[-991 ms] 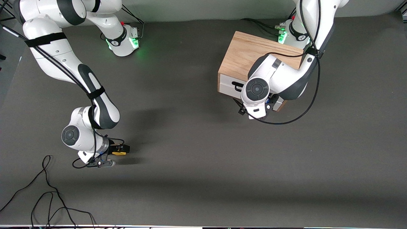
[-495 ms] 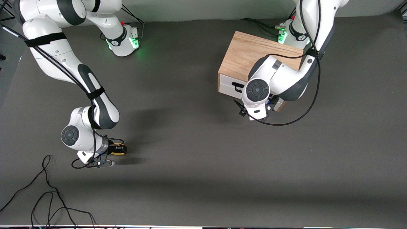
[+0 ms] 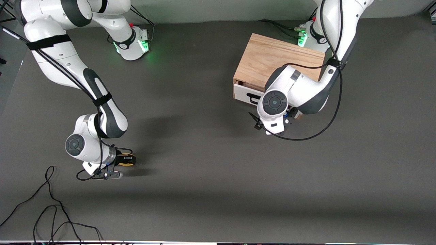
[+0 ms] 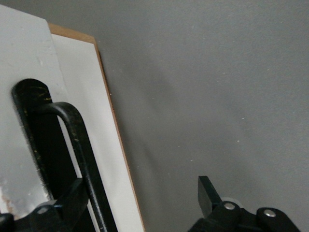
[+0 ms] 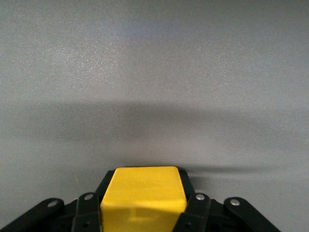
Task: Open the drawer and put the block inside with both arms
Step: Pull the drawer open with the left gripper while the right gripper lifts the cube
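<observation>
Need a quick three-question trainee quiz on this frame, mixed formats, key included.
1. True or false: the small yellow cube block sits between the right gripper jaws.
2. The left gripper is at which part of the white-fronted wooden drawer? A) black bar handle B) oak cabinet top C) dark grey table
3. Fill in: the drawer is ___ (shut / slightly open).

Key: 1 true; 2 A; 3 slightly open.
</observation>
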You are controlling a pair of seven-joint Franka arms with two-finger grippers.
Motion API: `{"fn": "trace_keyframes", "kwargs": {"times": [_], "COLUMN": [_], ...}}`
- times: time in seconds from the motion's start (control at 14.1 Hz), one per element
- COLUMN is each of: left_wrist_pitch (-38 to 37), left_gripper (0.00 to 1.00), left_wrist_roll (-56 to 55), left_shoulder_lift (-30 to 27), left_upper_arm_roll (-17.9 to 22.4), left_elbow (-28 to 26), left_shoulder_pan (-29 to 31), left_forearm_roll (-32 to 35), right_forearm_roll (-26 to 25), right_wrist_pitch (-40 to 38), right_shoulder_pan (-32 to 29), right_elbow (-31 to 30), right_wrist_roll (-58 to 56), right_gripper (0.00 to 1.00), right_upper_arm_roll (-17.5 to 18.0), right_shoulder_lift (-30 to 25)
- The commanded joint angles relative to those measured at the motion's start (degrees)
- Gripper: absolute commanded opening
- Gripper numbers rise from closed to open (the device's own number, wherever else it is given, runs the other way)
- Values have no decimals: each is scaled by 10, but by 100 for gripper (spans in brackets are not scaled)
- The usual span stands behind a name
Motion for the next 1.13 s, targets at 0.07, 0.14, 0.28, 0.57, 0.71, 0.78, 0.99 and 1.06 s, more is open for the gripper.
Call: {"fn": "trace_keyframes", "kwargs": {"times": [0.07, 0.14, 0.28, 0.57, 0.71, 0.78, 0.99, 1.06], "left_wrist_pitch": [46, 64, 93, 135, 158, 168, 180, 180], "left_gripper": [100, 100, 100, 100, 100, 100, 100, 100], "left_wrist_roll": [-7, -7, -7, -9, -19, -26, -29, -29], "left_shoulder_lift": [47, 48, 52, 57, 57, 57, 60, 62], "left_upper_arm_roll": [6, 6, 6, 10, 13, 13, 14, 14], "left_elbow": [61, 61, 62, 63, 63, 63, 72, 80], "left_shoulder_pan": [-3, -3, -3, -3, -5, -5, -5, -5], "left_forearm_roll": [26, 26, 27, 30, 30, 30, 30, 30], "right_forearm_roll": [-8, -8, -18, -19, -19, -19, -19, -19], "right_wrist_pitch": [4, 4, 2, 0, -4, -18, -75, -99], "right_shoulder_pan": [3, 3, 3, 5, 8, 11, 26, 30], "right_elbow": [2, 3, 5, 6, 11, 18, 55, 71], "right_wrist_roll": [-4, -3, -1, 0, 2, 5, 34, 47], "right_gripper": [2, 1, 0, 0, 0, 0, 0, 0], "right_upper_arm_roll": [0, 0, 0, 1, 0, 1, 1, 1], "right_shoulder_lift": [3, 3, 3, 0, -1, -2, -4, -5]}}
